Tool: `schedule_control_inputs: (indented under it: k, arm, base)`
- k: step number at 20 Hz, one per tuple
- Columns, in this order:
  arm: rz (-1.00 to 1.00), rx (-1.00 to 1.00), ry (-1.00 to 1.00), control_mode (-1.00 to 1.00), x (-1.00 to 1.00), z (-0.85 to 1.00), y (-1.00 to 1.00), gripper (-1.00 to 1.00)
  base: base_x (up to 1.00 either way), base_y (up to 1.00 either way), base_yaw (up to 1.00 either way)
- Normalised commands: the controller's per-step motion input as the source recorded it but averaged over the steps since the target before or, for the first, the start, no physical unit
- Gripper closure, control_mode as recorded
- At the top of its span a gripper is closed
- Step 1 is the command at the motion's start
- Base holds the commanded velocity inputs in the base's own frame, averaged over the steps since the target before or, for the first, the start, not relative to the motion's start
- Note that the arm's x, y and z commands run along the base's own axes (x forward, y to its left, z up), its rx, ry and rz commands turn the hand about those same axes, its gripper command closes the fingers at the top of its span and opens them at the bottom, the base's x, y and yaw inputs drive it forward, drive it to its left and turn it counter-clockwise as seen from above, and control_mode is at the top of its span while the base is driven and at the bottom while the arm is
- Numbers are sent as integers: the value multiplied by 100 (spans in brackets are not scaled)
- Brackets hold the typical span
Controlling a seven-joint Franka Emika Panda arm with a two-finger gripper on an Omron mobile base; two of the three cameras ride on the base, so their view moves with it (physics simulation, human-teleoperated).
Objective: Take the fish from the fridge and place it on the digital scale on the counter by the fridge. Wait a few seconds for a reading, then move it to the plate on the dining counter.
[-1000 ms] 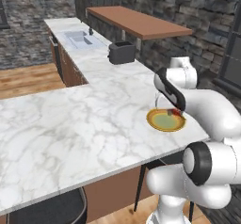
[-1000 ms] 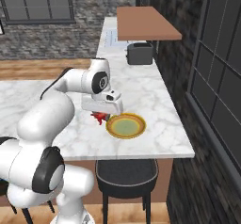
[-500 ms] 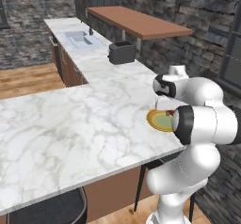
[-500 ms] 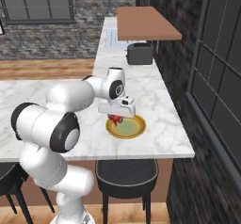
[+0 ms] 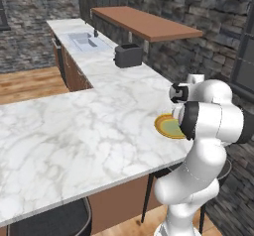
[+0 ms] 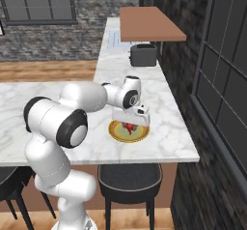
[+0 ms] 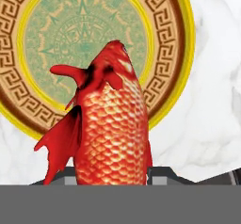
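Note:
The fish [image 7: 110, 133] is red-orange and scaly, with spiky red fins, and my gripper [image 7: 113, 175] is shut on its tail end. Its head points down at the plate [image 7: 28, 110], a round tan dish with a yellow rim and a green centre. From the right base camera, the gripper [image 6: 130, 124] holds the fish [image 6: 129, 126] just over the plate [image 6: 116, 133], near the right end of the dining counter [image 6: 164, 108]. Whether the fish touches the plate is unclear. In the left base view my arm covers the right part of the plate [image 5: 164, 126].
A dark toaster [image 6: 143, 55] stands farther back on the counter, below a brown wooden shelf [image 6: 149, 23]. A sink [image 5: 84, 40] lies beyond it. A black stool [image 6: 128, 178] stands under the counter's near edge, which runs just below the plate.
My arm has swung right along the counter, carrying the fish from beside the plate's left rim to over the plate. The gripper has stayed shut on it.

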Motion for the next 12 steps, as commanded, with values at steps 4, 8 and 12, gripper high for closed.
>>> schedule_control_inputs:
  k: [4,8,12]
  arm:
    - [3,0,-13,-100,11,-34,0,100]
    - [3,0,-11,-100,13,-31,3,100]
    - [2,0,-8,-100,34,-28,5,100]
  base:
    - [0,0,0]
    - [0,0,0]
    - [0,0,0]
